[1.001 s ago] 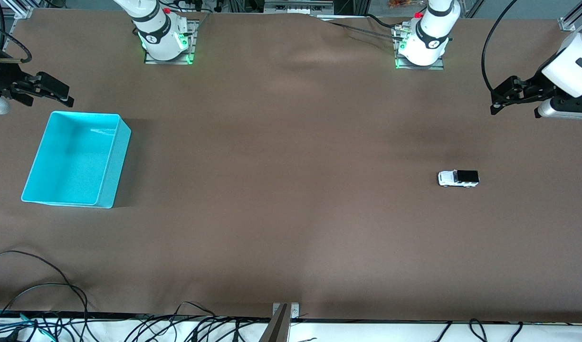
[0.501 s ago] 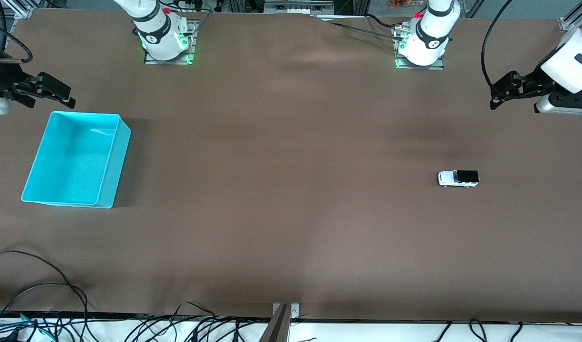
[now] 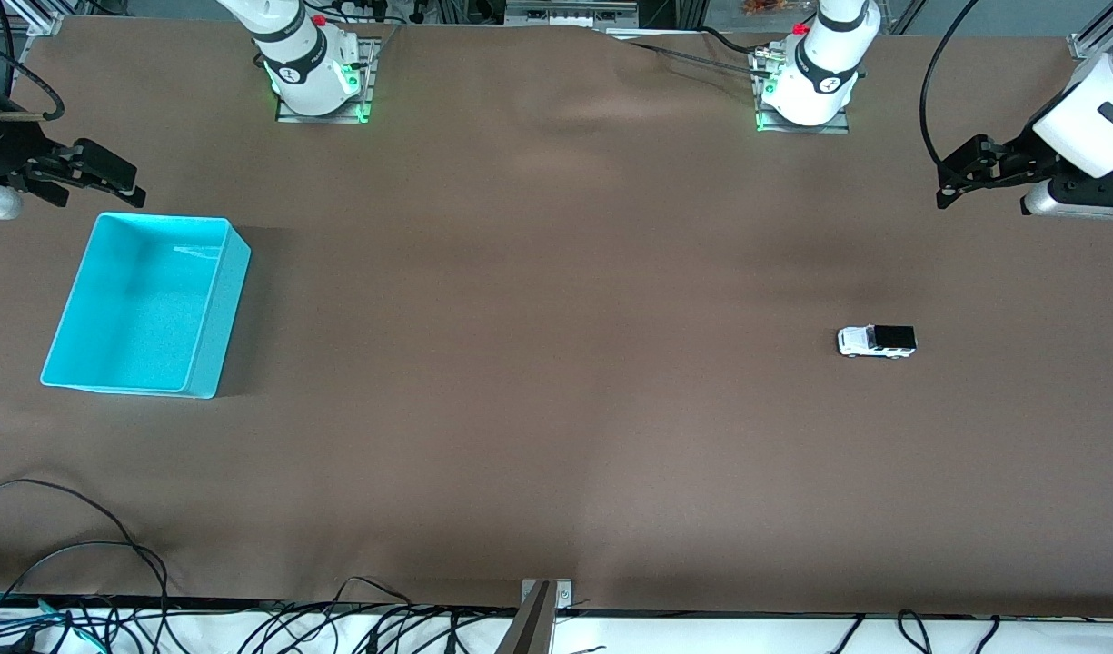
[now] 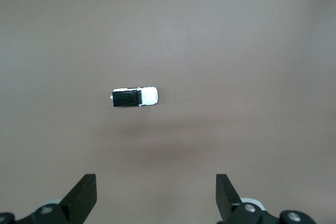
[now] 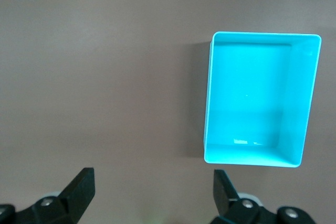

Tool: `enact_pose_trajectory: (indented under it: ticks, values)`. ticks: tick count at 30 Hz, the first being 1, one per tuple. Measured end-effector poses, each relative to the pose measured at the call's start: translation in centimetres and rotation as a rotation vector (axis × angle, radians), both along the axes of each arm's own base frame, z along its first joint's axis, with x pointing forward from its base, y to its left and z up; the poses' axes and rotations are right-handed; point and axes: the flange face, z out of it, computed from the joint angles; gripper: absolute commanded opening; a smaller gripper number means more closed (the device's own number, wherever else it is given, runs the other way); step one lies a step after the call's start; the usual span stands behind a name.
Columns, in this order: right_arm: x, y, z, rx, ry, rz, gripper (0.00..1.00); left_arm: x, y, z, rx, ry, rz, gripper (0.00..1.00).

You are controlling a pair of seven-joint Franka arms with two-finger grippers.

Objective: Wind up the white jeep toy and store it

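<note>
Toward the left arm's end of the brown table (image 3: 556, 436), the white jeep toy (image 3: 876, 341) sits alone on its wheels, its long axis running along the table's length, bonnet pointing toward the turquoise bin (image 3: 206, 327) at the right arm's end. The left gripper (image 3: 960, 177), fingers spread wide and empty, hovers high up, well apart from the jeep; it is much the nearer one. The right gripper (image 3: 111, 177), also spread and empty, waits beside the bin.
</note>
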Motion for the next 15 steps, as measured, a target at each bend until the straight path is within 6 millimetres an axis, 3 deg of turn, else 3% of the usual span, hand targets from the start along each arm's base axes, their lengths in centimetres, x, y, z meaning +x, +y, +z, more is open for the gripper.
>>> enact_pose_trajectory:
  ticks: [15]
  values:
    - [0.0,-0.05,-0.02,0.0,0.001,-0.001,1.0,0.02,0.33,-0.01,0.0,0.0,0.006,1.0]
